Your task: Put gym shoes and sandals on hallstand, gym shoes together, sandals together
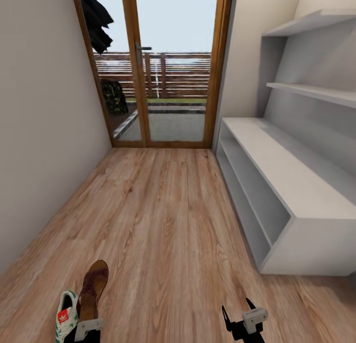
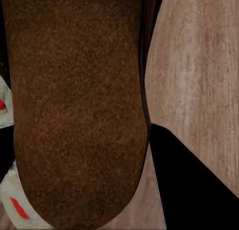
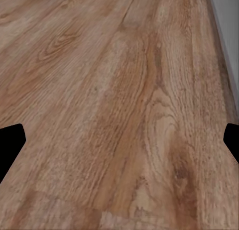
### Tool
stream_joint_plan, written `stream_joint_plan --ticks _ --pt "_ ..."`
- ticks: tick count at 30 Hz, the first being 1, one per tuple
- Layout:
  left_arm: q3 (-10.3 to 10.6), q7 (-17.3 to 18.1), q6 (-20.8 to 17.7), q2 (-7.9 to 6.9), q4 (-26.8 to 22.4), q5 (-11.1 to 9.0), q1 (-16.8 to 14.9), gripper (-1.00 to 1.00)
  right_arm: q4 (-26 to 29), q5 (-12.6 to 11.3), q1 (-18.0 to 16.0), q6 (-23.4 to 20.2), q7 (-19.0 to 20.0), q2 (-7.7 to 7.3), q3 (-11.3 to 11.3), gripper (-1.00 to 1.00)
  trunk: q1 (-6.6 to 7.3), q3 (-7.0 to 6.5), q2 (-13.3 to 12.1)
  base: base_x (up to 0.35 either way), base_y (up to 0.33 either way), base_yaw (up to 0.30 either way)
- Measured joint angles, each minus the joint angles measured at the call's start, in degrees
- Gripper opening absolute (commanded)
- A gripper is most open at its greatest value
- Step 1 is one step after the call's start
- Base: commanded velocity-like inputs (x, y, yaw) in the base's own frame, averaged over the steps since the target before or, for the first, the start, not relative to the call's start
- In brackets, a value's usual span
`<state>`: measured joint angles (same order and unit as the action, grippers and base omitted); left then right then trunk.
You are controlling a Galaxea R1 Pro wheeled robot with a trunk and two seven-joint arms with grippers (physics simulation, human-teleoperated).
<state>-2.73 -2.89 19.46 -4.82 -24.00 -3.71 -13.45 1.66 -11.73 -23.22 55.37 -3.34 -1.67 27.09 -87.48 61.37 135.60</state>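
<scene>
A: A narrow corridor is shown, with light wood-grain plank floor [image 1: 168,224], a plain wall at the left and a wood-framed glass door [image 1: 158,66] at the far end. How is the rack placed relative to the right gripper?

B: The pale grey hallstand [image 1: 287,184] is seen ahead of and to the outer side of the right gripper [image 1: 240,313], well apart from it. Its bench top and low open shelves are bare, and staggered wall shelves are seen above.

A: In what state is the right gripper found?

B: Its two dark fingers are spread apart with nothing between them. In the right wrist view only floor planks [image 3: 119,110] are seen between the finger edges, with a strip of the grey rack base [image 3: 226,36] at one corner.

A: And the left gripper?

B: The left gripper [image 1: 88,328] is seen at the near edge of the head view, with a brown sandal [image 1: 94,288] projecting forward from it. In the left wrist view the sandal's rough brown surface [image 2: 74,110] lies directly before the camera. The sandal appears to be held, with the dark fingers seen against both its sides.

A: Is a gym shoe visible?

B: One white gym shoe [image 1: 66,316], with a red patch and green stripes, is seen just beside the left gripper, on its outer side.
</scene>
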Motion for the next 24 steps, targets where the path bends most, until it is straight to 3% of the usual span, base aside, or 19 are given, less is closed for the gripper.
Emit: stream_joint_plan --ticks 18,24 --pt "0.0 0.1 0.0 0.0 -0.1 0.0 0.0 -1.0 0.0 0.0 0.0 0.0 0.0 0.04 0.0 1.0 0.0 0.0 0.0 0.338 0.0 0.001" --pt "0.0 0.1 0.0 0.0 -0.1 0.0 0.0 -1.0 0.0 0.0 0.0 0.0 0.0 0.07 0.0 1.0 0.0 0.07 0.0 0.339 0.0 0.123"
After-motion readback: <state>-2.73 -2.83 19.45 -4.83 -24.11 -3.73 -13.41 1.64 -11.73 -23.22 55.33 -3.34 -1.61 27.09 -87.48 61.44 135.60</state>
